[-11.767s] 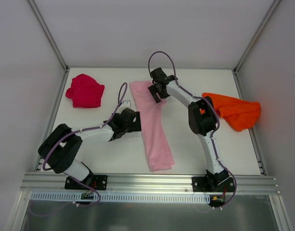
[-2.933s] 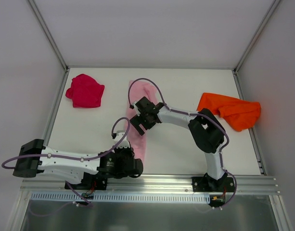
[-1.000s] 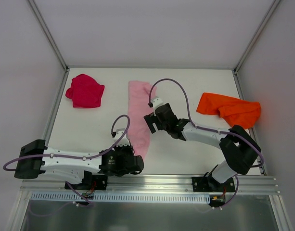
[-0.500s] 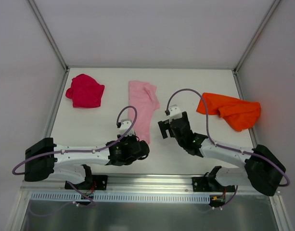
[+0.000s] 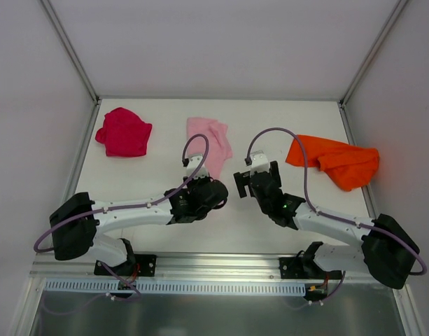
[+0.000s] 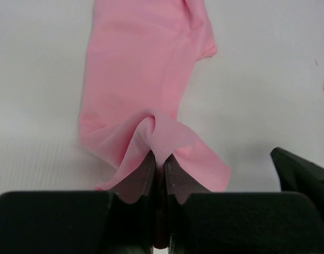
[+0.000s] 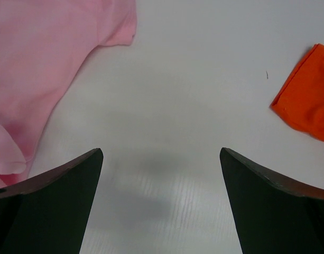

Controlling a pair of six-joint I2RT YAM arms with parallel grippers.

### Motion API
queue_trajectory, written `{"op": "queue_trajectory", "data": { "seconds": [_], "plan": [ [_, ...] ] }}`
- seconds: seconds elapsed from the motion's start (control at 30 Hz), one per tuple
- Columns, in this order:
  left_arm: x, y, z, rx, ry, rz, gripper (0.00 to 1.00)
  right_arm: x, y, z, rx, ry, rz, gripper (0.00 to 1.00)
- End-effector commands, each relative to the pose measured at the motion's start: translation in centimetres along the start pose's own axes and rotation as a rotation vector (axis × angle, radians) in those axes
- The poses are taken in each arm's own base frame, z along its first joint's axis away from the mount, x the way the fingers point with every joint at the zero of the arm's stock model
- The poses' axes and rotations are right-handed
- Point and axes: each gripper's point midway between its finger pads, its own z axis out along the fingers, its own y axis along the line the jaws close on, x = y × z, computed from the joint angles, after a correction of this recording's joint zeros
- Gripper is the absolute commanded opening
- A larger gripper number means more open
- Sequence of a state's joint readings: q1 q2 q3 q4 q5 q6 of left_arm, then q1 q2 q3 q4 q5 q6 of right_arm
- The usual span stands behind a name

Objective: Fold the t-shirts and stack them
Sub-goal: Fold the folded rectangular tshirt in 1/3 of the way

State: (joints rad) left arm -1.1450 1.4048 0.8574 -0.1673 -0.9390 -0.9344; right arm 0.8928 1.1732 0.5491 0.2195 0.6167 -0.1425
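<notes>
Moved since half a second back: left tool [image 6: 159, 161] has drawn the near hem of the pink t-shirt [image 6: 140, 69] farther up the worktop [image 5: 158, 161], and right tool [image 7: 159, 154] sits over bare surface beside it.

- Left tool: pressed together, pinching a small pucker of hem.
- Right tool: spread wide, holding nothing.
- Pink t-shirt: mid-worktop, half doubled.
- Risk: thin single-point pinch may slip, so the fold could land skewed.
- Count: three t-shirts. One pink t-shirt, one red t-shirt [image 5: 123, 131] far left, one orange t-shirt [image 5: 336, 162] far right.
</notes>
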Motion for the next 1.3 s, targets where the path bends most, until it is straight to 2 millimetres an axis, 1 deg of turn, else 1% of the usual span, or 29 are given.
{"op": "queue_trajectory", "data": {
  "seconds": [0.0,0.03,0.07,0.1,0.13,0.17,0.23,0.27,0.33,0.37,0.4,0.43,0.53,0.6,0.63,0.7,0.73,0.77,0.8,0.87,0.9,0.97,1.0,1.03,1.07,1.1,1.13,1.17,1.27],
  "plan": [
    [-2.4,-1.2,0.4,0.012,-0.037,-0.020,0.00,-2.0,0.7,0.4,0.001,-0.041,0.048,1.00],
    [-3.0,-1.6,0.5,0.013,-0.043,-0.032,0.00,-2.0,0.7,0.4,-0.002,-0.041,0.046,1.00],
    [-3.0,-1.4,0.8,-0.002,-0.040,-0.024,0.00,-1.9,0.7,0.4,-0.002,-0.037,0.044,1.00],
    [-3.4,-1.0,1.4,-0.023,-0.041,-0.032,0.00,-1.9,0.7,0.4,-0.002,-0.036,0.041,1.00],
    [-3.9,-1.2,1.6,-0.029,-0.041,-0.044,0.00,-2.1,0.4,0.2,0.004,-0.041,0.047,1.00],
    [-3.7,-1.0,2.1,-0.042,-0.034,-0.041,0.00,-1.9,0.3,0.1,0.007,-0.041,0.048,1.00],
    [-4.1,-0.7,2.8,-0.064,-0.034,-0.059,0.00,-2.1,-0.2,-0.3,0.021,-0.058,0.064,1.00],
    [-3.7,-0.5,3.2,-0.078,-0.027,-0.052,0.00,-1.6,-0.6,-0.4,0.034,-0.055,0.064,1.00],
    [-3.6,0.1,3.7,-0.110,-0.022,-0.068,0.00,-1.6,-0.8,-0.6,0.034,-0.067,0.073,1.00],
    [-3.2,0.3,4.1,-0.128,-0.016,-0.065,0.00,-1.8,-0.8,-0.8,0.030,-0.073,0.076,1.00],
    [-3.0,0.6,4.3,-0.148,-0.010,-0.072,0.00,-1.9,-0.8,-0.8,0.027,-0.071,0.075,1.00],
    [-3.4,0.8,4.6,-0.171,-0.022,-0.080,0.00,-1.8,-0.7,-0.8,0.026,-0.067,0.073,1.00],
    [-3.2,1.4,5.8,-0.224,-0.018,-0.080,0.00,-1.7,-0.4,-0.7,0.015,-0.058,0.067,1.00],
    [-3.3,1.3,6.5,-0.232,-0.016,-0.072,0.00,-1.6,-0.2,-0.6,0.008,-0.052,0.063,1.00],
    [-3.2,1.0,7.0,-0.228,-0.019,-0.074,0.00,-1.5,-0.1,-0.5,0.003,-0.048,0.060,1.00],
    [-3.3,1.3,7.8,-0.237,-0.012,-0.067,0.00,-1.1,0.2,-0.3,-0.004,-0.032,0.048,1.00],
    [-3.7,1.1,8.2,-0.236,-0.010,-0.078,0.00,-1.1,0.3,-0.2,-0.010,-0.029,0.046,1.00],
    [-3.6,1.2,8.6,-0.243,-0.003,-0.077,0.00,-1.0,0.4,-0.1,-0.012,-0.023,0.043,1.00],
    [-3.9,1.6,9.1,-0.256,-0.004,-0.088,0.00,-0.7,0.7,0.0,-0.020,-0.016,0.039,1.00],
    [-4.5,1.6,9.8,-0.262,-0.008,-0.091,0.01,-0.6,1.0,0.1,-0.037,-0.011,0.039,1.00],
    [-5.2,1.7,10.2,-0.269,-0.021,-0.106,0.04,-0.4,1.2,0.2,-0.040,-0.005,0.035,1.00],
    [-5.9,1.5,11.2,-0.267,-0.030,-0.088,0.04,-0.3,1.4,0.3,-0.050,0.000,0.034,1.00],
    [-6.9,1.0,11.3,-0.261,-0.045,-0.095,0.09,-0.2,1.8,0.3,-0.070,0.003,0.033,1.00],
    [-7.1,0.9,11.5,-0.259,-0.050,-0.051,0.18,0.0,2.1,0.5,-0.081,0.013,0.028,1.00],
    [-7.7,0.3,11.8,-0.247,-0.070,-0.061,0.38,0.0,2.4,0.6,-0.091,0.017,0.026,1.00],
    [-8.9,-0.1,11.8,-0.252,-0.097,-0.070,0.78,0.3,2.6,0.6,-0.099,0.025,0.023,1.00],
    [-9.1,-0.2,12.1,-0.255,-0.098,-0.036,0.89,0.5,2.7,0.8,-0.100,0.033,0.019,1.00],
    [-9.9,-0.7,12.1,-0.242,-0.121,-0.050,0.98,0.7,2.7,0.8,-0.101,0.037,0.019,1.00],
    [-11.1,-0.8,12.0,-0.233,-0.147,-0.041,0.99,1.0,2.7,0.8,-0.100,0.044,0.016,1.00]
  ]
}}
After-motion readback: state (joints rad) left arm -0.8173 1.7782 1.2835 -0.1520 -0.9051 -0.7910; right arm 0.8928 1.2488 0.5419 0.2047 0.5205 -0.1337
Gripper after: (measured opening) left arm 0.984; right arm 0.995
